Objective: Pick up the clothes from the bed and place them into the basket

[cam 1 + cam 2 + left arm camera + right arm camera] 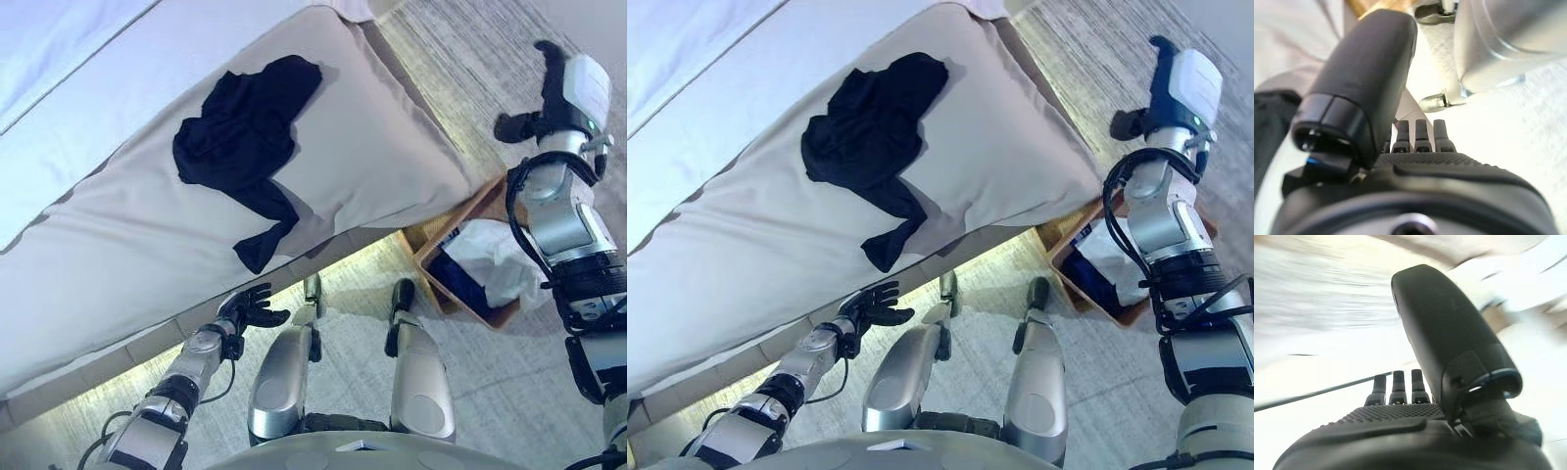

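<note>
A black garment lies crumpled on the beige cover of the bed, one sleeve trailing to the bed's near edge. A brown basket stands on the floor by the bed's corner, holding white cloth and something dark blue. My left hand is low by the bed's side, below the trailing sleeve, fingers relaxed and empty. My right hand is raised high above the basket, open and empty; it also shows in the right wrist view.
The bed fills the left and upper part of the eye views, with a white sheet at the far side. Grey carpet runs to the right of the bed and around the basket.
</note>
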You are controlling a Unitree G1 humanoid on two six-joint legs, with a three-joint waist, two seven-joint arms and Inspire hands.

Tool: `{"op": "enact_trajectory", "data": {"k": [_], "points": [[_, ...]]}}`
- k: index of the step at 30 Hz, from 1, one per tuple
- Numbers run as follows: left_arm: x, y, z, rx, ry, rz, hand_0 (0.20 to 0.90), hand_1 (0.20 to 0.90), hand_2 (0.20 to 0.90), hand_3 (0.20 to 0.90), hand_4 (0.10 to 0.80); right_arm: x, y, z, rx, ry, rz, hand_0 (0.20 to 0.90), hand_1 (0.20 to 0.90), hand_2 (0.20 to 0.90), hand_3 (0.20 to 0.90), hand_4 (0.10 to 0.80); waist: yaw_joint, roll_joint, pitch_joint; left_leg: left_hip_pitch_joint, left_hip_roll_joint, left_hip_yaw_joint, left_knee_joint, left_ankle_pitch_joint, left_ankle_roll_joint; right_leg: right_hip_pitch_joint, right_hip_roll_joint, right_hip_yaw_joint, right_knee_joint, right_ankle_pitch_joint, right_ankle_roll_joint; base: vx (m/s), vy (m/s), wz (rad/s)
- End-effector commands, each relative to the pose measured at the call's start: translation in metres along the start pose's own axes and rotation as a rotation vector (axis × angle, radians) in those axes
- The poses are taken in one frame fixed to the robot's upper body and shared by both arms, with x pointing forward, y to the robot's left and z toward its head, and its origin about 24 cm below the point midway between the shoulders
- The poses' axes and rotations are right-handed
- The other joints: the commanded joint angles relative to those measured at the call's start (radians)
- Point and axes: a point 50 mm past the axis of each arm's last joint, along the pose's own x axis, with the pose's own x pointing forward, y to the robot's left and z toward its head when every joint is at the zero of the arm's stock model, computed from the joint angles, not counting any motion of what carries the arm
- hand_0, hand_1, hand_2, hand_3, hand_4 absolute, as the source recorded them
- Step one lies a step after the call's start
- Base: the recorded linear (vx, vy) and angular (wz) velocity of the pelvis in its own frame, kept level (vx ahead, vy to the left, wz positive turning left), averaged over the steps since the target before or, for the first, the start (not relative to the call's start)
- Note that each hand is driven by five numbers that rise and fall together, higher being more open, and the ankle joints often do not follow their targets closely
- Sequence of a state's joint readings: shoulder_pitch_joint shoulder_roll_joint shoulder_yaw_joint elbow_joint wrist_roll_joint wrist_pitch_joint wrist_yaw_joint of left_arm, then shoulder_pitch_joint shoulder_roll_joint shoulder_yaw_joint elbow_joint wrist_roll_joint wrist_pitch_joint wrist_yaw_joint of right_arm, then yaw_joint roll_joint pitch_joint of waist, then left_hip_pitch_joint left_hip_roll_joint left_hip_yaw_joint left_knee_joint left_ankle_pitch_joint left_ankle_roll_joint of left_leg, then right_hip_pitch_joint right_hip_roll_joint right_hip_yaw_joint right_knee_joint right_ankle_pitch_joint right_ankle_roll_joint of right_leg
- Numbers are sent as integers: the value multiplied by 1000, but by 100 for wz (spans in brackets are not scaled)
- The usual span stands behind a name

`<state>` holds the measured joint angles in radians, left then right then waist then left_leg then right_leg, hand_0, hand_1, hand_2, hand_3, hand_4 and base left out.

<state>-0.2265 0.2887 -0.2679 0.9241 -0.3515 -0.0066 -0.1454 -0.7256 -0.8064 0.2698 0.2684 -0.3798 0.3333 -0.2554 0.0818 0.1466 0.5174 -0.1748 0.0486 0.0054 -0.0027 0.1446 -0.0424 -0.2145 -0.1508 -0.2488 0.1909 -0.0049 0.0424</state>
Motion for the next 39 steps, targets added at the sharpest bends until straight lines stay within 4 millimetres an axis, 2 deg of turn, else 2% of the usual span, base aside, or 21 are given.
{"op": "enact_trajectory", "data": {"k": [1, 4, 8, 11, 12, 16, 18, 21, 25, 27, 30, 31, 32, 33, 36, 39], "points": [[-21, 29, -46, 32, 157, 79, 900, 900, 900, 900, 800, 7, 5, 49, -62, -233, 13, 900, 900, 900, 900, 800, 98, -136, -119, -44, -73, -23, 131, -152, 40, 55, -8, -66, 39, -85, 1, 111, 120, 44], [-23, 40, -44, 30, 160, 99, 900, 900, 900, 900, 800, 12, 21, 63, -74, -253, 72, 900, 900, 900, 900, 800, 160, -162, -117, -46, -82, -62, 124, -152, 51, 94, -11, -100, 19, -76, 10, 72, 32, 52], [-22, 55, -26, 26, 131, 125, 900, 900, 900, 900, 800, 29, 34, 86, -138, -237, 99, 900, 900, 900, 900, 800, 262, -182, -100, -70, -92, -120, 103, -157, 53, 121, -29, -151, 21, -85, 25, 40, 20, 58], [-21, 61, -16, 23, 108, 132, 900, 900, 900, 900, 800, 43, 32, 97, -183, -190, 89, 900, 900, 900, 900, 800, 333, -186, -82, -112, -98, -158, 92, -140, 52, 119, -49, -208, 25, -75, 31, -30, 50, 61], [-21, 61, -15, 20, 106, 135, 900, 900, 900, 900, 800, 44, 32, 97, -183, -187, 86, 900, 900, 900, 900, 800, 336, -186, -81, -115, -99, -160, 92, -139, 52, 119, -50, -211, 26, -74, 32, -36, 67, 55], [-20, 62, -10, -12, 63, 135, 900, 900, 900, 900, 800, 57, 27, 104, -245, -135, 30, 900, 900, 900, 900, 800, 431, -180, -43, -197, -113, -198, 108, -118, 55, 103, -86, -298, 67, -71, 38, -58, 82, 51], [-21, 62, -10, -24, 49, 131, 900, 900, 900, 900, 800, 61, 22, 104, -264, -102, 19, 900, 900, 900, 900, 800, 456, -177, -34, -225, -123, -210, 113, -109, 57, 94, -101, -321, 94, -70, 42, -35, 72, 42], [-22, 61, -12, -50, 20, 108, 900, 900, 900, 900, 800, 67, 20, 97, -326, -14, 26, 900, 900, 900, 900, 800, 508, -159, -12, -276, -131, -229, 117, -86, 57, 60, -129, -368, 150, -76, 56, -22, 73, 36], [-25, 58, -19, -78, 8, 82, 900, 900, 900, 900, 800, 68, 21, 79, -410, 180, 145, 900, 900, 900, 900, 800, 554, -138, 3, -326, -137, -243, 128, -70, 56, 20, -148, -411, 205, -100, 61, -21, 56, 31], [-29, 60, -23, -83, 2, 70, 900, 900, 900, 900, 800, 60, 27, 52, -431, 404, 289, 900, 900, 900, 900, 800, 575, -133, 3, -358, -137, -251, 137, -66, 55, -3, -155, -431, 221, -100, 65, -15, 4, 16], [-32, 66, -19, -60, -12, 56, 900, 900, 900, 900, 800, 44, 36, 15, -537, 616, 514, 900, 900, 900, 900, 800, 597, -137, 3, -392, -134, -266, 141, -57, 51, -19, -147, -452, 211, -101, 71, 1, -75, 18], [-33, 68, -16, -55, -18, 57, 900, 900, 900, 900, 800, 41, 38, 7, -544, 646, 557, 815, 815, 815, 801, 701, 599, -141, 3, -398, -133, -272, 141, -55, 50, -20, -141, -457, 205, -95, 75, 20, -147, 23], [-34, 71, -12, -46, -26, 60, 900, 900, 900, 900, 800, 37, 41, 0, -527, 674, 598, 453, 453, 453, 378, 278, 603, -147, 3, -404, -130, -278, 143, -55, 48, -23, -136, -464, 201, -92, 78, 23, -133, 14], [-34, 72, -9, -40, -31, 62, 900, 900, 900, 900, 800, 36, 42, -1, -525, 677, 614, 300, 300, 300, 200, 100, 605, -152, 3, -406, -129, -281, 142, -53, 45, -22, -131, -465, 196, -88, 81, 31, -130, 8], [-34, 76, 1, -13, -49, 71, 900, 900, 900, 900, 800, 39, 44, 1, -481, 622, 572, 300, 300, 300, 200, 100, 606, -172, 3, -404, -121, -292, 135, -56, 43, -16, -114, -468, 179, -68, 91, 43, -134, -2], [-33, 77, 5, 6, -64, 84, 900, 900, 900, 900, 800, 56, 31, 22, -393, 455, 335, 300, 300, 300, 200, 100, 589, -192, 3, -390, -105, -294, 126, -61, 39, -21, -96, -450, 168, -52, 98, 0, -108, -10]]}}
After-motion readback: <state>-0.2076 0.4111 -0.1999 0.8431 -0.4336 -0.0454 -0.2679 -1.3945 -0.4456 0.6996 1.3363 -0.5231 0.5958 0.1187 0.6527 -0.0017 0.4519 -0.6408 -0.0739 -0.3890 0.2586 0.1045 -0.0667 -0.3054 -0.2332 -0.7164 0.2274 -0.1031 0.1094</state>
